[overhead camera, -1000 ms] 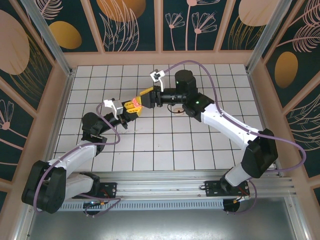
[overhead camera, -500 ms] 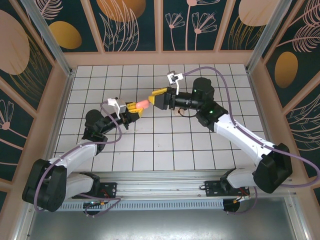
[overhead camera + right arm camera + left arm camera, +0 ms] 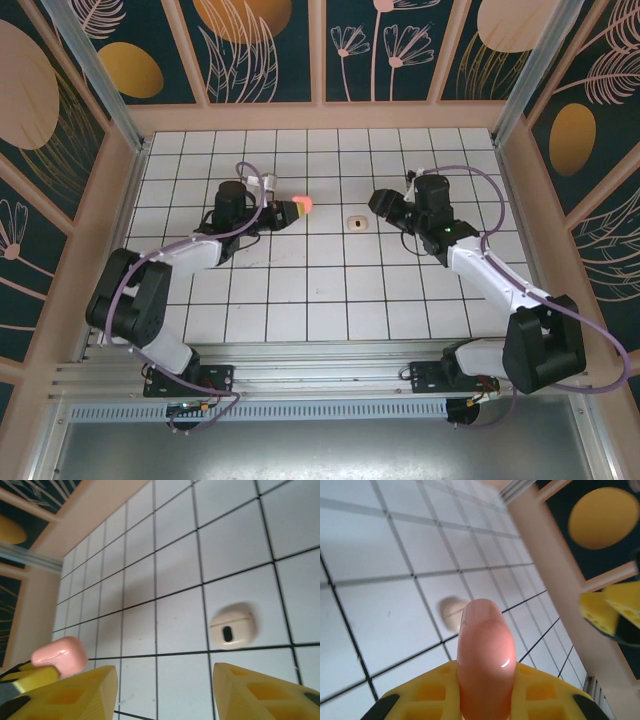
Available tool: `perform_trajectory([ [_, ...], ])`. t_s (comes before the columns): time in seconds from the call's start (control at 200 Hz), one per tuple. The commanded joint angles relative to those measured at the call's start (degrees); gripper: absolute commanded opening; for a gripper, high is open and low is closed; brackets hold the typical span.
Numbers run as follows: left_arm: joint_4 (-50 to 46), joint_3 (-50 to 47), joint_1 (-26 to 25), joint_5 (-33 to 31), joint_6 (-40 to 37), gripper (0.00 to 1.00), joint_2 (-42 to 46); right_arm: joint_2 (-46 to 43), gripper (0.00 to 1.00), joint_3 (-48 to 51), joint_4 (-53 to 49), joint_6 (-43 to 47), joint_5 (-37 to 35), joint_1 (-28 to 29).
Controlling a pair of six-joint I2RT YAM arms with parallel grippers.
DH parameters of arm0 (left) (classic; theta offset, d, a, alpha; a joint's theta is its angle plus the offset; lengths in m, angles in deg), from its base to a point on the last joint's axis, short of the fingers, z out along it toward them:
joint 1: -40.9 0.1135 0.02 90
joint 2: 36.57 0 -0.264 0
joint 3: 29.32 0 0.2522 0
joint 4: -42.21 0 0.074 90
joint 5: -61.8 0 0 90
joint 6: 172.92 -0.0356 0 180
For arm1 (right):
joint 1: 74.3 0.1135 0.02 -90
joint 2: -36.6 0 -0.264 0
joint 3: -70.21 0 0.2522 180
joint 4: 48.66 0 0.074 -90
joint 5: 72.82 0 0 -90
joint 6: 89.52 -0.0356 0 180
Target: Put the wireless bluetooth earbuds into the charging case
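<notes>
My left gripper (image 3: 293, 211) is shut on a pink rounded charging case (image 3: 304, 206), which juts forward from between its yellow fingers (image 3: 427, 692) above the tiles. In the left wrist view the pink case (image 3: 485, 655) rises from the closed jaws. A second, cream rounded case (image 3: 356, 221) lies on a tile between the two arms, its dark slot facing my right gripper (image 3: 162, 672). That gripper (image 3: 384, 203) stands open with nothing in it, just right of the cream case (image 3: 231, 627). The earbuds are out of view.
White tiled floor (image 3: 300, 290) with dark grout lines, fenced by a peach wooden rim (image 3: 320, 117) and decorated walls. The right gripper's yellow fingers (image 3: 610, 615) show at the right edge of the left wrist view.
The two grippers, close together around the pink case before, have parted. The right one drew back to the right. The left came down and turned, still holding the pink case.
</notes>
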Motion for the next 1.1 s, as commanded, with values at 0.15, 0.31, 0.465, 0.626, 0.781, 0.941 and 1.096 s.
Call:
perform_trajectory([
  [0.15,-19.5,17.1,-2.9,-0.3,5.0,0.10,-11.3,-3.0,0.53,0.2,-2.4,3.3,0.8,-2.5],
  [0.31,-23.5,22.3,-5.1,-0.9,6.3,0.11,-17.0,-3.8,0.53,0.2,-3.5,4.6,2.8,-3.3],
  [0.465,-23.5,24.3,-5.8,-1.8,9.1,0.12,-20.6,-6.6,0.53,1.2,-3.6,4.6,3.0,-3.4],
  [0.626,-23.3,27.1,-6.1,-0.5,9.5,0.15,-24.1,-10.1,0.53,2.7,-3.2,4.2,2.0,-3.5],
  [0.781,-22.5,27.9,-6.2,-1.3,10.7,0.16,-26.0,-12.3,0.54,3.3,-5.1,4.2,0.3,-3.7],
  [0.941,-23.3,29.0,-6.2,-1.0,10.9,0.19,-27.8,-14.6,0.54,5.3,-4.8,3.3,-0.4,-3.8],
  [1.096,-24.6,29.0,-6.2,-1.5,10.6,0.25,-27.5,-15.4,0.54,5.9,-4.8,3.1,-0.5,-4.1],
])
